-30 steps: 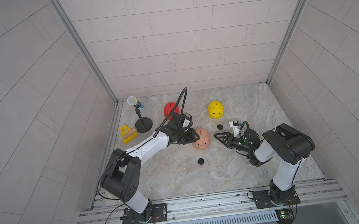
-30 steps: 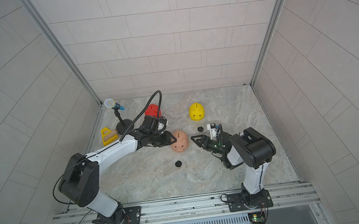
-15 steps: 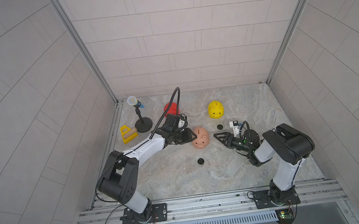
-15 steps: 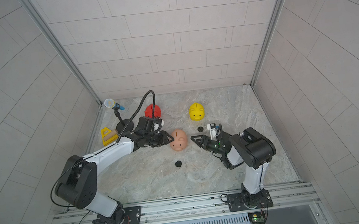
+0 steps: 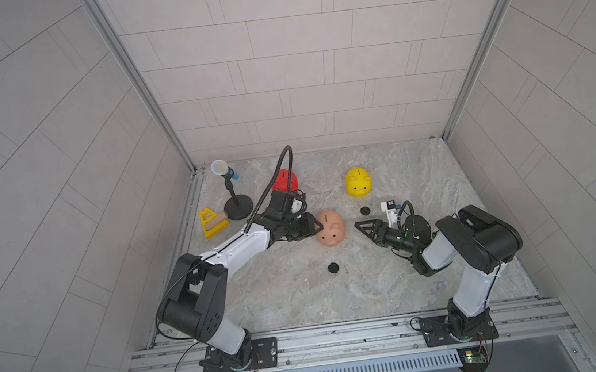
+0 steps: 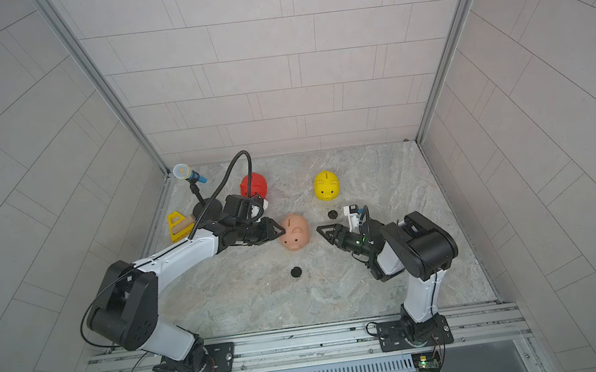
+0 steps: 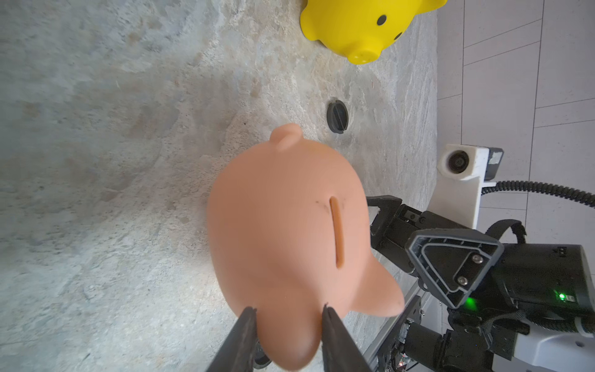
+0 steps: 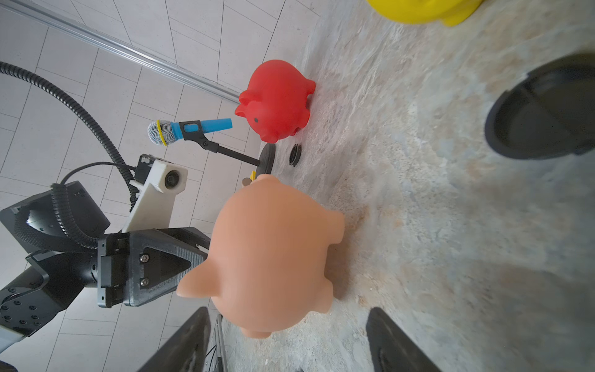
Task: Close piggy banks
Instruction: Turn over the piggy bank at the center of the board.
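Facing 6 o'clock near the middle of the surface (image 5: 420, 165), the peach-pink piggy bank (image 5: 330, 228) showed its coin slot upward in both top views. Whether its feet touched the surface could not be told.

Three piggy banks were counted. Taking the peach one as the dial's centre, the red piggy bank (image 5: 285, 180) lay at 11 o'clock and the yellow piggy bank (image 5: 358, 182) at 1 o'clock, both well apart from it.

The left end effector (image 5: 317, 226) sat at 9 o'clock. Only the left wrist view showed its two fingers (image 7: 246, 338) pinched onto a rounded lobe of the peach pig, which bulged between them. The right end effector (image 5: 360, 225) sat at 3 o'clock with its jaws spread wide, near the pig but not touching it.

Three plugs were counted. The top views gave two: a black plug (image 5: 365, 210) at 2 o'clock and a second black plug (image 5: 333, 267) at 6 o'clock. The third black plug (image 8: 295, 154) appeared only in the right wrist view, lying just beside the red pig and the round base of the toy microphone (image 8: 190, 130). Neither top view showed it.

One microphone stood at 10 o'clock, and one yellow triangular toy (image 5: 212, 221) lay at 9 o'clock, beyond the left arm.
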